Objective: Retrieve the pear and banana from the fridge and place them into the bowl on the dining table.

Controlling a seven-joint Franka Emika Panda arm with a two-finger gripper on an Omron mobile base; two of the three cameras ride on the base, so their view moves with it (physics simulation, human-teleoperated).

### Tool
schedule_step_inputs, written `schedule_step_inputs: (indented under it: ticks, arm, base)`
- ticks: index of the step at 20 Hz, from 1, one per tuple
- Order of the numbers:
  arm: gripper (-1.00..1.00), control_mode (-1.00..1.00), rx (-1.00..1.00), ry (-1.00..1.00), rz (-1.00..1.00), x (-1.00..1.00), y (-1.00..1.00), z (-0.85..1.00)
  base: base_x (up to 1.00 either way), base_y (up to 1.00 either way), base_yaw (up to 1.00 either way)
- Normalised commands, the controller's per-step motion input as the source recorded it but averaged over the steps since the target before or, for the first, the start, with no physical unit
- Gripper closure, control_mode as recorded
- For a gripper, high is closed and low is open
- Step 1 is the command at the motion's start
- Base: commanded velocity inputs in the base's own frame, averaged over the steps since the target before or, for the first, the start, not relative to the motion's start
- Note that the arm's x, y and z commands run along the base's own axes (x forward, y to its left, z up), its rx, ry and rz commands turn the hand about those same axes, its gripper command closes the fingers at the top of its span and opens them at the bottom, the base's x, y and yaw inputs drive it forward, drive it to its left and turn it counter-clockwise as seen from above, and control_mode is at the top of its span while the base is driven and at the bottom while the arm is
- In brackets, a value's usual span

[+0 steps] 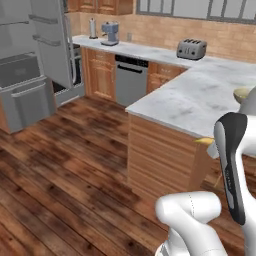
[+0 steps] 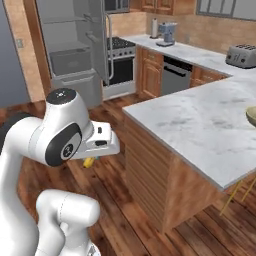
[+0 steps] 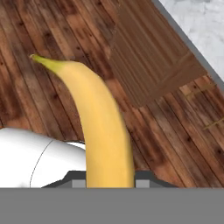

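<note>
Gripping the banana (image 3: 98, 127) near one end, the hand (image 3: 109, 181) is held high over the floor, near the table (image 2: 200, 120); a swing could shake it loose before the bowl (image 2: 251, 116) is reached.

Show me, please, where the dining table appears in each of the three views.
Left base view: the dining table spans centre to right edge.
Right base view: right half.
Hand view: upper right corner.
Shared landmark: its wooden base, standing on the plank floor.
</note>
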Motion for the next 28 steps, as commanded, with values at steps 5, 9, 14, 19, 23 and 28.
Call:
schedule_step_inputs:
  ticks: [5, 9, 14, 19, 23, 28]
  arm:
    - [1.0, 1.0, 0.0, 0.0, 0.0, 0.0, 0.0, 0.0]
    - [1.0, 1.0, 0.0, 0.0, 0.0, 0.0, 0.0, 0.0]
    - [1.0, 1.0, 0.0, 0.0, 0.0, 0.0, 0.0, 0.0]
    - [1.0, 1.0, 0.0, 0.0, 0.0, 0.0, 0.0, 0.0]
    - [1.0, 1.0, 0.0, 0.0, 0.0, 0.0, 0.0, 0.0]
    - [1.0, 1.0, 0.0, 0.0, 0.0, 0.0, 0.0, 0.0]
  base:
    - [-0.43, -1.0, -0.24]
    - [0.0, -1.0, -0.18]
    - [0.34, -1.0, -0.12]
    - [0.6, -1.0, -0.11]
    - [0.79, -0.88, -0.09]
    - [0.92, -0.4, -0.03]
